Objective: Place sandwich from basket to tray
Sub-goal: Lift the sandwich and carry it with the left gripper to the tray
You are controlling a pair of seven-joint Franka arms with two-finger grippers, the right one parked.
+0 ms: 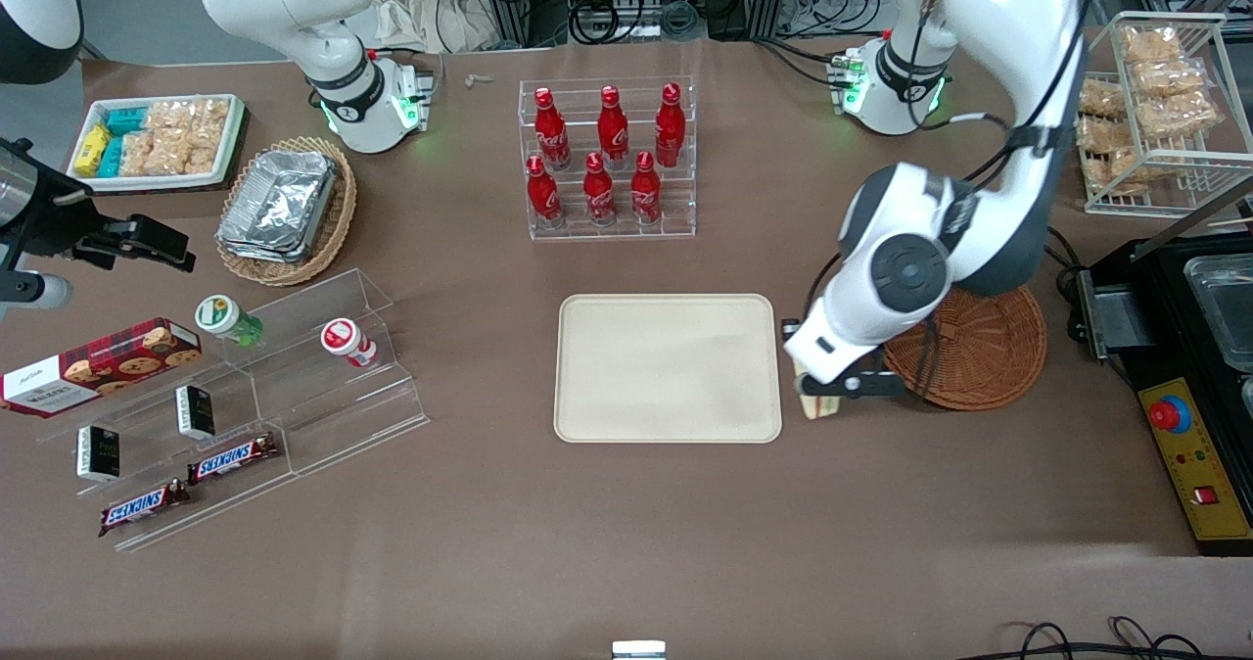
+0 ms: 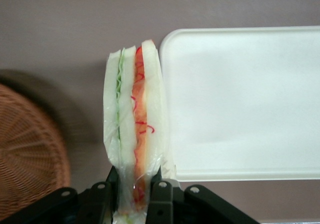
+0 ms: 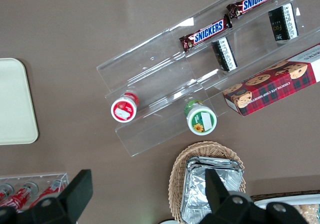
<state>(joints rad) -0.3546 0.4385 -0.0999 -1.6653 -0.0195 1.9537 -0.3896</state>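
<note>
My left gripper (image 2: 135, 186) is shut on the clear-wrapped sandwich (image 2: 133, 119), whose white bread, green and orange-red layers stand on edge between the fingers (image 2: 161, 194). In the front view the sandwich (image 1: 820, 403) hangs under the gripper (image 1: 820, 391), above the bare table between the basket (image 1: 989, 361) and the tray (image 1: 668, 367), close to the tray's edge. The beige tray (image 2: 240, 104) lies flat with nothing on it. The reddish-brown wicker basket (image 2: 27, 154) sits beside the sandwich, partly covered by my arm in the front view.
A clear rack of red bottles (image 1: 607, 156) stands farther from the front camera than the tray. A tan oval basket with foil containers (image 1: 287, 210), a snack tray (image 1: 157, 141) and acrylic steps with snacks (image 1: 235, 405) lie toward the parked arm's end. A wire rack (image 1: 1155, 112) and black box (image 1: 1199, 386) flank the basket.
</note>
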